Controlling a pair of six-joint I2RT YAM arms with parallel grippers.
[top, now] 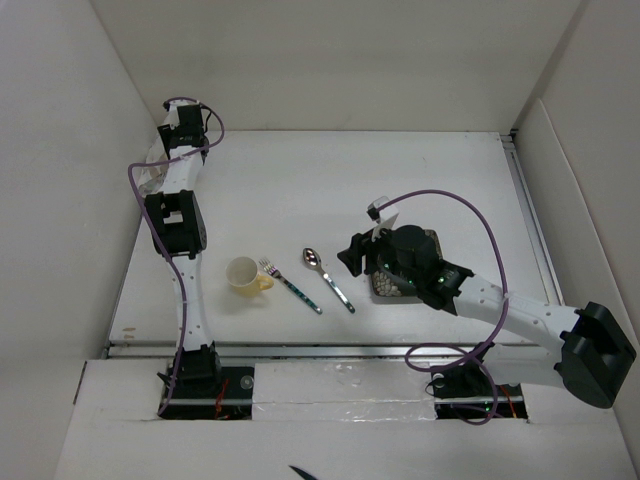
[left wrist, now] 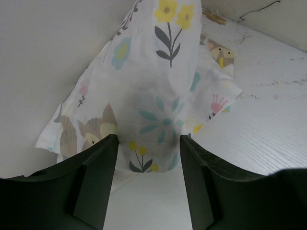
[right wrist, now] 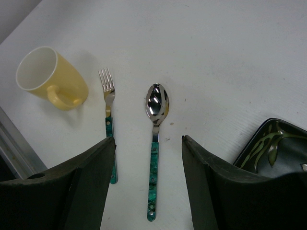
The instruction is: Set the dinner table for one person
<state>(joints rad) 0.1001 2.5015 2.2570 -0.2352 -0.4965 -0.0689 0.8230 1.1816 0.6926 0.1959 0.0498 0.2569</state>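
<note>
White tabletop, the dinner table (top: pixel 400 180), carries everything in view. Nearest the arm bases sit, left to right, a yellow mug (top: pixel 245 275), a fork (top: pixel 290 285) and a spoon (top: pixel 328 278). The 2 green-handled utensils lie side by side, not touching. The right gripper (right wrist: pixel 148 143) hangs over the spoon with its jaws spread, gripping nothing, and a dark plate (right wrist: pixel 273 148) lies just to its right. At the far left corner, the left gripper (left wrist: pixel 148 139) has its jaws apart, with a floral cloth placemat (left wrist: pixel 158 72) bunched just ahead against the wall.
</note>
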